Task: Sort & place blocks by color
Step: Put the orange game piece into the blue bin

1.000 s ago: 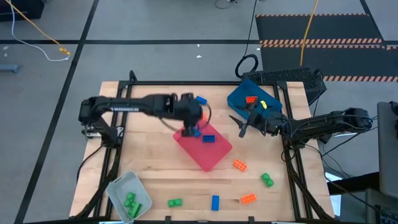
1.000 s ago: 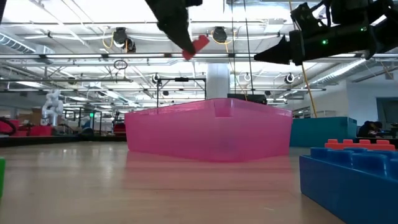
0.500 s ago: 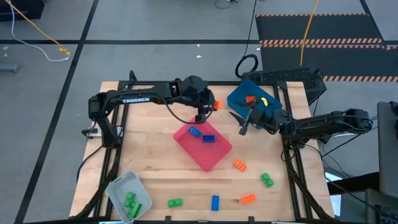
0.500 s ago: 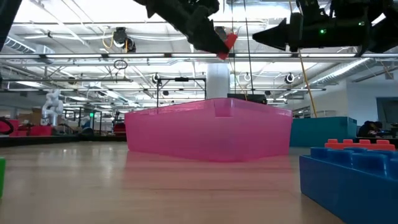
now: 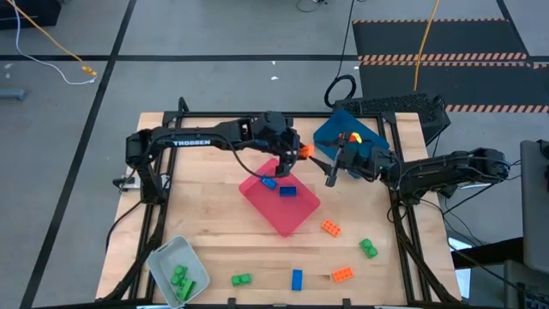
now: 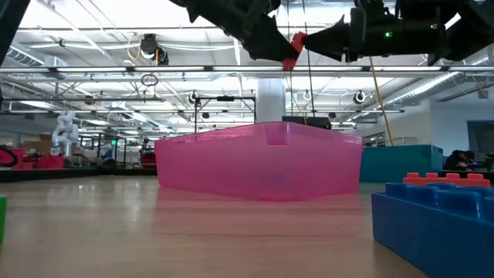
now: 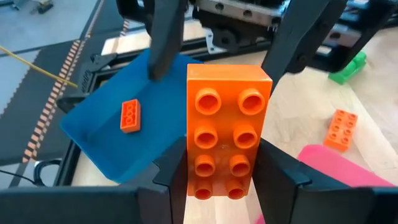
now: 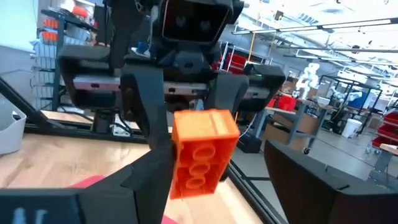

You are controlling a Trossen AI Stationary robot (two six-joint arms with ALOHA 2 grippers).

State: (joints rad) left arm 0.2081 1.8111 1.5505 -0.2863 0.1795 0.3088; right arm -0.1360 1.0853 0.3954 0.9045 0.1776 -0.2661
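My left gripper (image 5: pixel 295 153) is shut on an orange studded brick (image 5: pixel 302 151), high above the table between the pink tray (image 5: pixel 279 206) and the blue tray (image 5: pixel 347 137). My right gripper (image 5: pixel 324 170) is open and faces it. In the left wrist view its two fingers (image 7: pixel 165 37) stand on either side of the brick's free end. Two blue blocks (image 5: pixel 287 190) lie in the pink tray. An orange block (image 5: pixel 346 136) lies in the blue tray. Green blocks (image 5: pixel 180 276) lie in the grey tray (image 5: pixel 167 256). My left gripper pinches the orange brick (image 7: pixel 227 130) by one short end (image 7: pixel 214 183), a finger on each long side. The fingers lie along the brick, which sticks out past them toward my right gripper. It is lifted clear, studs facing the wrist camera. My right gripper: I cannot tell whether its fingers (image 8: pixel 140 180) touch the brick (image 8: pixel 202 152).
Loose blocks lie on the near right of the table: two orange (image 5: pixel 330 227) (image 5: pixel 342 275), two green (image 5: pixel 369 249) (image 5: pixel 241 279) and one blue (image 5: pixel 297 279). In the low view a blue block (image 6: pixel 432 224) stands close in front, and the pink tray's wall (image 6: pixel 258 162) fills the middle.
My left gripper has swung from above the pink tray toward the table's far right, carrying the orange brick up to my right gripper. My right gripper has shifted a little toward the left, so its open fingers now flank the brick.
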